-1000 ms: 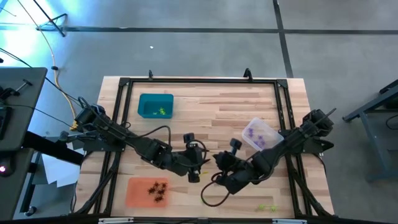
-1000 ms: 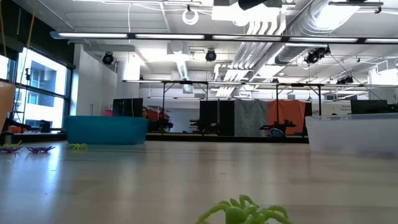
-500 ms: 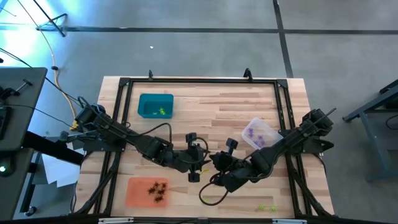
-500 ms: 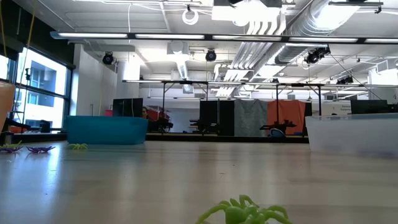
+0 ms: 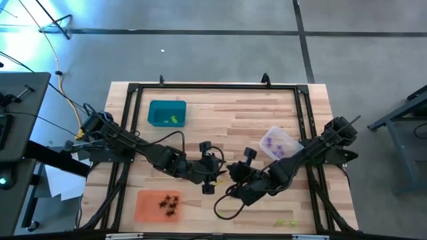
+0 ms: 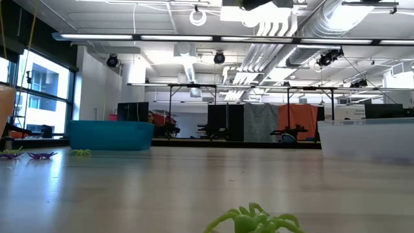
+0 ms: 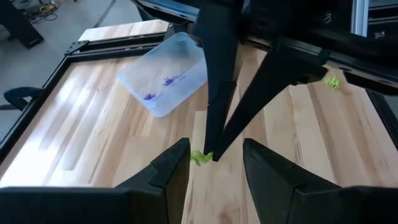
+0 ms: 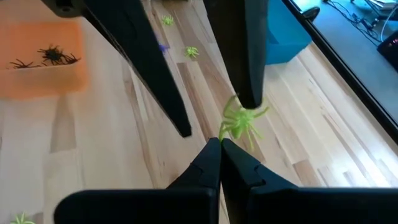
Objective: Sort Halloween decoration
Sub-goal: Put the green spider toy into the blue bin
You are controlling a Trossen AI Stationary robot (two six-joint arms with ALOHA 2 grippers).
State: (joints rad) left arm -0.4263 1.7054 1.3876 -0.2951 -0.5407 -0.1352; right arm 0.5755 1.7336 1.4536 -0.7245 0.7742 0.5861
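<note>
Three trays: all rest on the pale butcher-block wooden table point(image 5: 227, 113), inside its black metal frame.
Teal tray: a rectangular teal plastic tray point(image 5: 167, 113) at the far left, with a few yellow-green pieces inside.
Orange tray: a shallow translucent orange plastic tray point(image 5: 160, 205) at the near left, holding black spider-shaped pieces point(image 5: 169, 203).
Clear tray: a rounded clear plastic tray point(image 5: 280, 144) at the right, tilted to the table edges, with purple spider pieces point(image 7: 163, 83) in it.
Left gripper: the left gripper point(image 5: 212, 179) hangs over the middle of the table, near side; its two dark tapered fingers point(image 7: 219, 93) are apart at their tips just beside a yellow-green plastic spider point(image 7: 198, 157) (they do not pinch it).
Right gripper: the right gripper point(image 5: 235, 175) sits just right of the left one, the two nearly touching; its own two fingers are pressed together, the yellow-green spider pinched at their tips.
Held spider: in the right wrist view the same yellow-green spider point(image 8: 241, 121) sits in the right gripper, by the tip of one left-arm finger point(image 8: 247, 50), above the wood.
Loose pieces, left: two purple spiders point(image 6: 26, 155) and a small yellow-green one point(image 6: 81, 152) lie on the wood at the left of the low view, near the teal tray.
Loose pieces, near right: two yellow-green spiders lie together by the near right edge, well apart from both grippers.
In the way: the two arms cross the middle of the table and hide the wood under them; a black cable point(image 5: 230, 203) loops below the right arm.
Writing: none can be read.
</note>
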